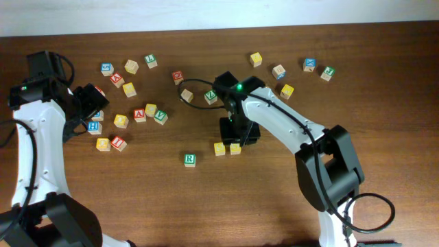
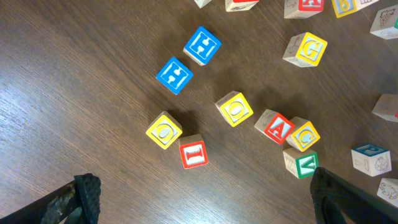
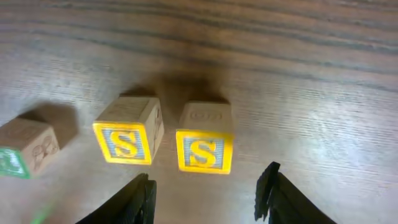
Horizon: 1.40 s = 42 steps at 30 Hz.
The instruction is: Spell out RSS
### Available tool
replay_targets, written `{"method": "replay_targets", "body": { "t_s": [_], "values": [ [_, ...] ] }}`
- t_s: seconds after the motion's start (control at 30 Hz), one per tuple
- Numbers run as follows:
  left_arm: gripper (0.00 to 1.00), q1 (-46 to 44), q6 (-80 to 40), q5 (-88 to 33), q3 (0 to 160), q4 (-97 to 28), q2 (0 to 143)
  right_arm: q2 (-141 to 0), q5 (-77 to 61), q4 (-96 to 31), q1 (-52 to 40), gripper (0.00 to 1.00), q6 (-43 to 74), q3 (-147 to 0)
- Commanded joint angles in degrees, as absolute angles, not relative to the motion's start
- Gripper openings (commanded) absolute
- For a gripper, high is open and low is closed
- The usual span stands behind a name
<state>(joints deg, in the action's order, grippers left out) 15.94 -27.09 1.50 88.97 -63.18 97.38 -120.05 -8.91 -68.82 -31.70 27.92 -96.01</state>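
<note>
The dark wooden table [image 1: 206, 206] is filling most of the scene, and two white-and-black arms are leaning in over it. The right arm [image 1: 288, 127] is reaching from the near right corner toward the middle. The left arm [image 1: 41, 116] is bending over the far left side.

The right gripper [image 3: 207, 186] is hanging low over the centre with its jaws standing partly apart, gripping nothing. Its dark fingers [image 3: 134, 199] are flanking bare wood just short of the yellow pair. The left gripper [image 2: 204, 190] is hovering with its jaws spread wide and empty above a crowd of loose cubes [image 1: 129, 90]. Among those I am making out two blue H cubes [image 2: 202, 45], a red A cube [image 2: 275, 127] and a green V cube [image 2: 303, 165].

The two S cubes [image 3: 204, 149] are lying side by side right in front of the right gripper, showing yellow-framed faces. A thin gap is showing between them, and the left one is sitting slightly turned. The R cube [image 1: 190, 160], green-framed, is sitting to their left as seen from above. It is standing apart from them and a little nearer the front edge. The three are running R, S, S from left to right, but not in one straight line.
</note>
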Motion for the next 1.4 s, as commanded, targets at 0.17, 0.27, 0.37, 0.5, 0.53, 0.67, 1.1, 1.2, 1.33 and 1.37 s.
{"method": "replay_targets", "body": {
  "t_s": [0.17,0.27,0.37,0.5,0.53,0.67,1.1,1.2,1.33,1.37],
  "values": [
    [0.99,16.2,-27.8,1.7,89.1,-63.1,97.4,-115.6,-6.1,-72.2,-31.4,0.47,27.9,-100.5],
    [0.99,16.2,-27.8,1.7,89.1,-63.1,97.4,-112.1,-2.9,-74.1,-29.5,0.47,28.0,-100.5],
    [0.99,16.2,-27.8,1.7,89.1,-63.1,97.4,-108.1,-0.5,-75.9,-25.6,0.51,27.9,-100.5],
    [0.99,16.2,-27.8,1.7,89.1,-63.1,97.4,-105.6,2.1,-79.4,-18.7,0.54,26.3,-100.4],
    [0.99,16.2,-27.8,1.7,89.1,-63.1,97.4,-105.6,2.1,-79.9,-17.6,0.53,25.5,-100.3],
    [0.99,16.2,-27.8,1.7,89.1,-63.1,97.4,-106.1,2.2,-79.8,-14.9,0.33,22.1,-97.7],
    [0.99,16.2,-27.8,1.7,89.1,-61.5,97.4,-106.3,3.2,-74.2,-14.6,0.98,19.9,-89.8],
    [0.99,16.2,-27.5,-0.3,89.1,-62.0,97.4,-106.3,3.8,-73.8,-14.1,0.99,19.9,-89.8],
    [0.99,14.6,-14.6,-23.9,88.1,-67.1,97.7,-106.3,7.9,-71.7,-10.8,0.98,19.9,-89.8],
    [0.99,13.4,-12.6,-24.9,87.6,-68.6,97.7,-106.3,9.1,-71.7,-10.1,0.98,19.9,-89.8]
  ]
}}
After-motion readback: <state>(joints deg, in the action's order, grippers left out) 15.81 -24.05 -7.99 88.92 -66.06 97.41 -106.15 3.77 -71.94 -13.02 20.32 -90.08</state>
